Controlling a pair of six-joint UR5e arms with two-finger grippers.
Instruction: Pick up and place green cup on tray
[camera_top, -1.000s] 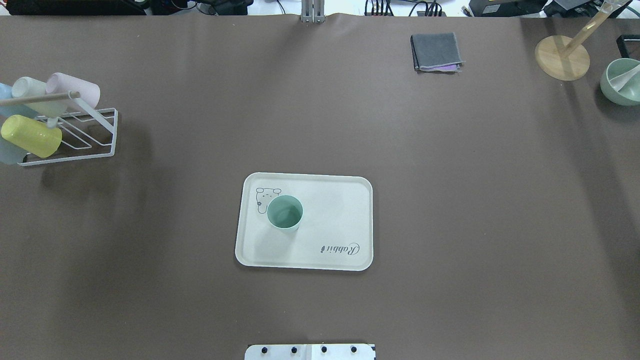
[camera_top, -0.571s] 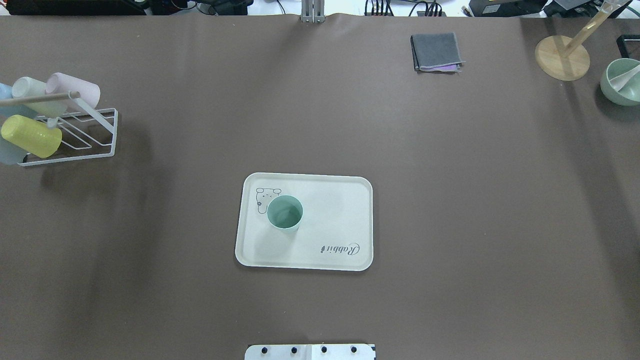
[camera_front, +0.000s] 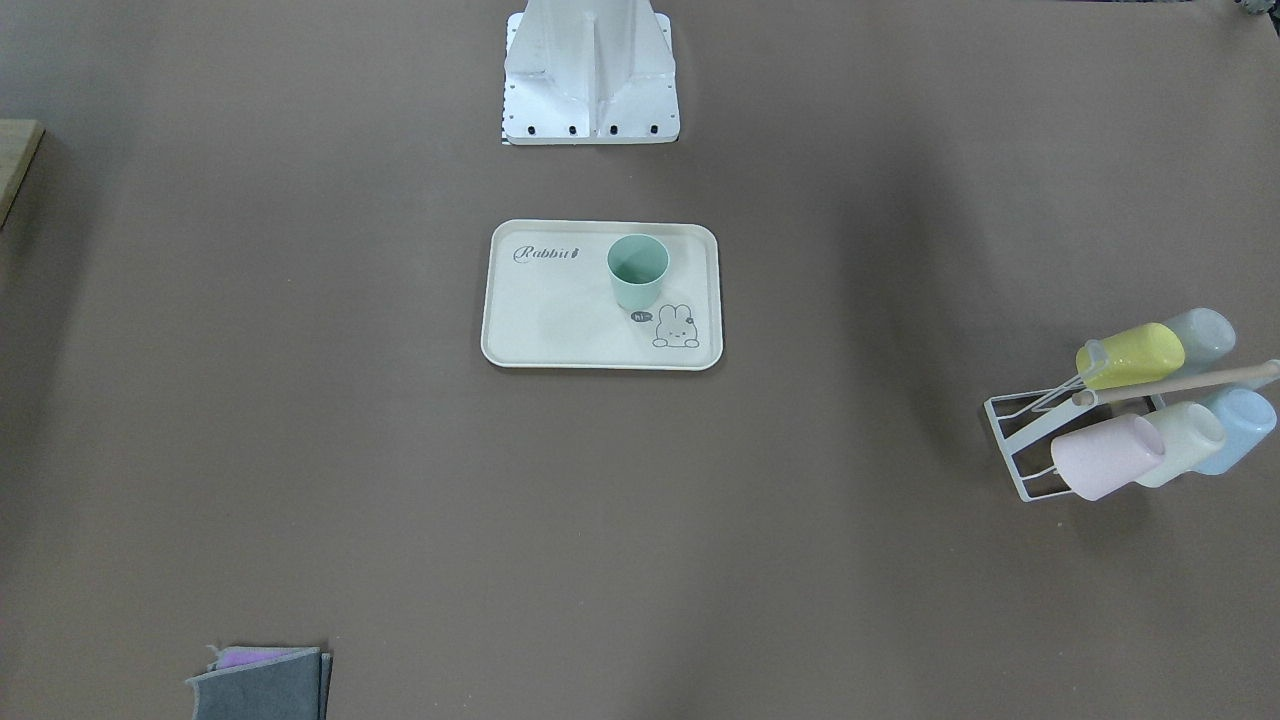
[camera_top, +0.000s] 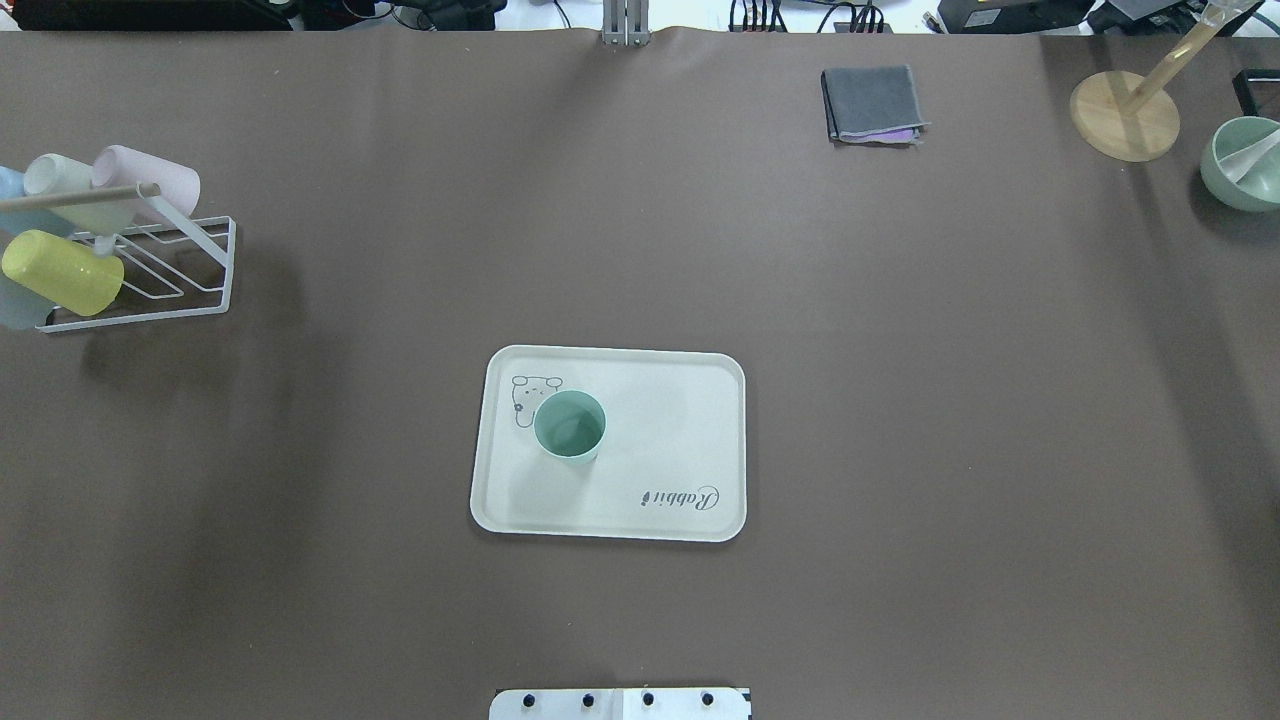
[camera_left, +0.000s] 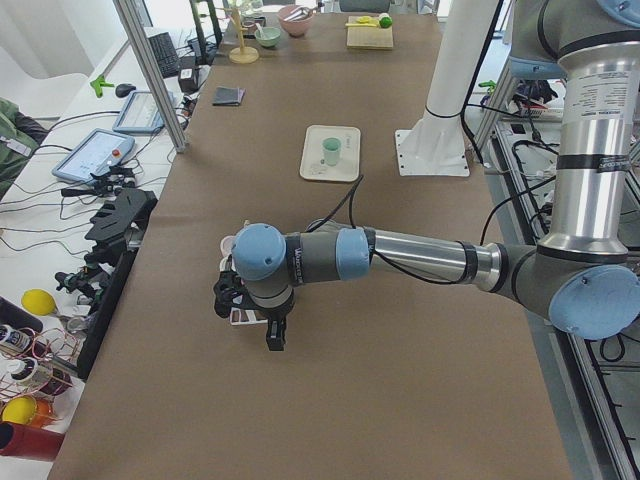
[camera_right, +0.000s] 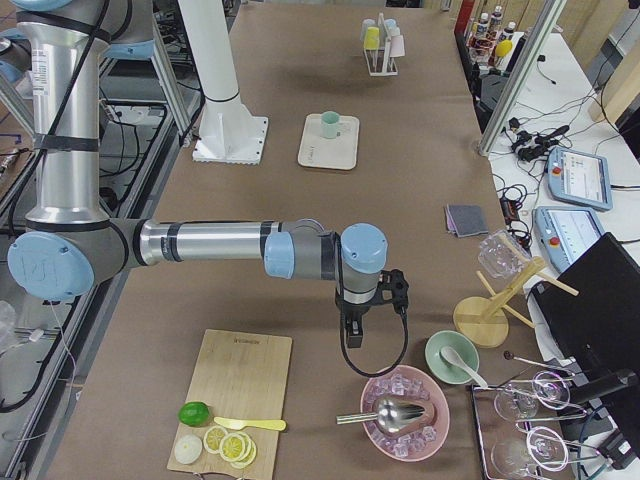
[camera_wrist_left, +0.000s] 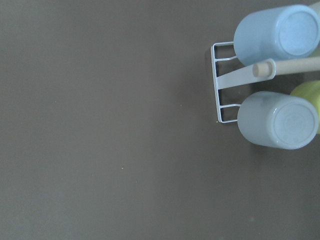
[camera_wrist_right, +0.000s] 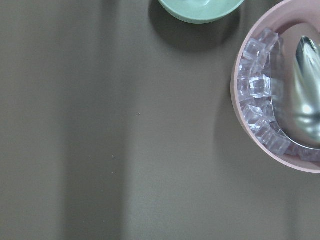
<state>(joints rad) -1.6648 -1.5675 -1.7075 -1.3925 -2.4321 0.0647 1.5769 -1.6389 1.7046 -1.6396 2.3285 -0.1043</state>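
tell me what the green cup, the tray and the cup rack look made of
The green cup: likely plastic, matte, even mint colour with no glare. The tray: probably plastic or melamine, smooth cream surface with a printed drawing and a moulded rounded rim. The cup rack: looks like white-coated metal wire, thin bent rods; its handle bar seems bare wood, pale tan.

- The green cup is small, plain and mint green. It stands up straight on the tray with its open top up. It sits right by the bunny drawing.
- The tray is cream-white with round corners and a raised rim. It lies flat, far from the left gripper and the right gripper.
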